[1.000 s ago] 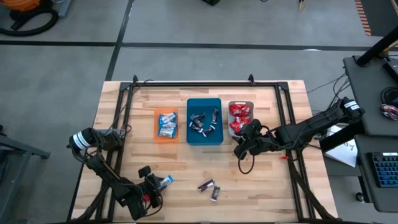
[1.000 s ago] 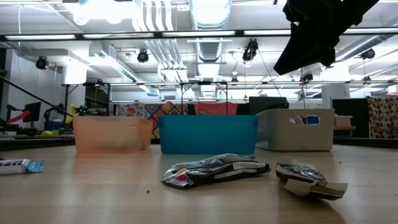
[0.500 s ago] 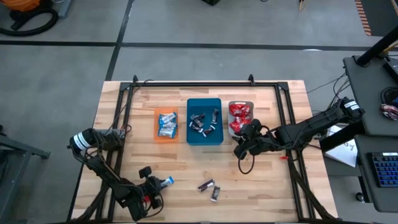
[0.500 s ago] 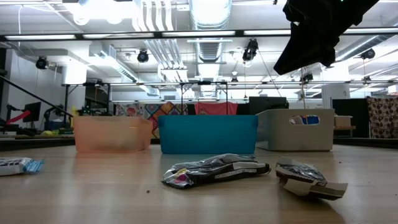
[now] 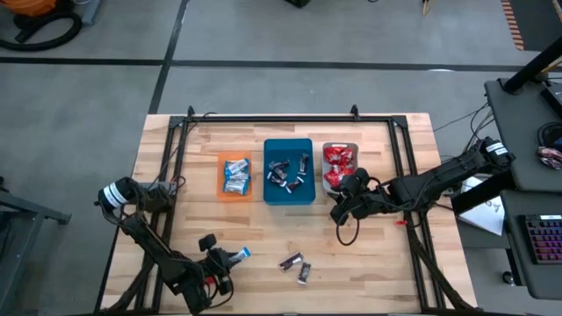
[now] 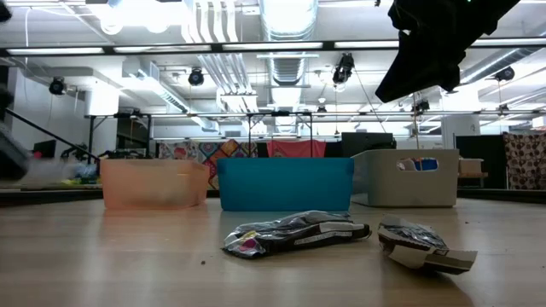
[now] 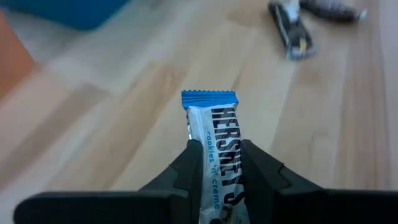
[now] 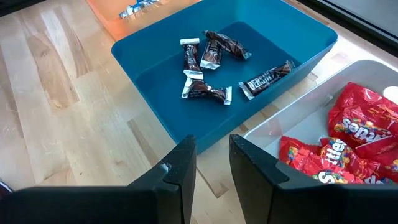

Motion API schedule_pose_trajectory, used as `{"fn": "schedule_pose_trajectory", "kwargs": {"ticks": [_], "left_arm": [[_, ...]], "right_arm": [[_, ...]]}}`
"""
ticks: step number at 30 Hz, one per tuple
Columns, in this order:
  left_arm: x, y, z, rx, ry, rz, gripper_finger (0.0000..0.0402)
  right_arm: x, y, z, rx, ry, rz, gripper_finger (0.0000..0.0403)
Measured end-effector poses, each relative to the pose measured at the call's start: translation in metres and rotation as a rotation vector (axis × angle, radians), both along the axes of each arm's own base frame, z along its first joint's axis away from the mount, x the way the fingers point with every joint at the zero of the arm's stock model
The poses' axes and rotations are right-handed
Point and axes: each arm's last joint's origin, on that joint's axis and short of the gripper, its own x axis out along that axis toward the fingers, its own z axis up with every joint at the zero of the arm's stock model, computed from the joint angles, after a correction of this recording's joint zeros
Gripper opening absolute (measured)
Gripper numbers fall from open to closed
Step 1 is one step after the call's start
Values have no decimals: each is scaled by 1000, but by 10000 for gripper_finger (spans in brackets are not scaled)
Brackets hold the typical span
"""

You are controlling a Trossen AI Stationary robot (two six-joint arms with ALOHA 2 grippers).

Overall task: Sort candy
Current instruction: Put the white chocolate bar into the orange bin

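My left gripper (image 5: 230, 259) sits near the front-left of the table (image 5: 378, 263), its arm folded low along the left side with the wrist pointing toward the table's middle. Its jaws are clamped on a blue-and-white bar (image 7: 214, 146), which sticks out forward past the fingers (image 7: 189, 165); in the high view the bar (image 5: 237, 255) shows at the gripper's tip. I cannot tell from that view whether it is clear of the wood; the low view shows no bar lying on the left of the table.

My right gripper (image 5: 338, 213) hangs near the front edge of the grey tray (image 5: 354, 146), its arm stretched in from the right side. Its jaws stand narrow, with a small gap and nothing between them; the wrist view looks past the fingers (image 8: 180, 168) at the teal tray (image 8: 155, 68) and the grey tray's rim.

Candy as found:
- Orange tray (image 5: 221, 175): blue-and-white bars (image 5: 235, 175).
- Teal tray: dark-wrapped pieces (image 8: 205, 59), scattered on its floor.
- Grey tray: red packs (image 8: 348, 134), piled.
- Loose on the table: two dark-and-silver pieces, one (image 5: 291, 261) beside the other (image 5: 304, 275), front centre, well apart from all trays and near the left gripper. In the low view they lie flat, crumpled, side by side (image 6: 294, 233) (image 6: 418, 243).
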Motion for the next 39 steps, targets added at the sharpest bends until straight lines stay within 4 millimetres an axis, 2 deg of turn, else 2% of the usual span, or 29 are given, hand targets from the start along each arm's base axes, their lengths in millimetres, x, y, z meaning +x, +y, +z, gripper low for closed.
{"fn": "schedule_pose_trajectory", "kwargs": {"ticks": [6, 10, 15, 23, 28, 33, 36, 39], "left_arm": [[4, 6, 19, 47, -77, 30, 61], [12, 22, 38, 34, -127, 103, 61], [27, 61, 65, 40, -118, 223, 61], [35, 133, 98, 206, 1, 348, 61], [36, 182, 101, 288, 83, 450, 61], [30, 225, 93, 294, 170, 583, 61], [25, 243, 82, 252, 216, 651, 61], [25, 252, 73, 224, 194, 690, 61]], "right_arm": [[0, 0, 0, 5, -3, -5, 89], [0, 0, 0, 7, -5, -7, 89], [2, 1, 2, 13, -28, -4, 89], [2, 0, 2, 12, -27, -5, 89], [2, 0, 2, 12, -28, -5, 89], [2, 0, 2, 15, -30, -7, 89], [2, 0, 2, 18, -32, -10, 89], [2, 1, 2, 19, -32, -11, 89]]}}
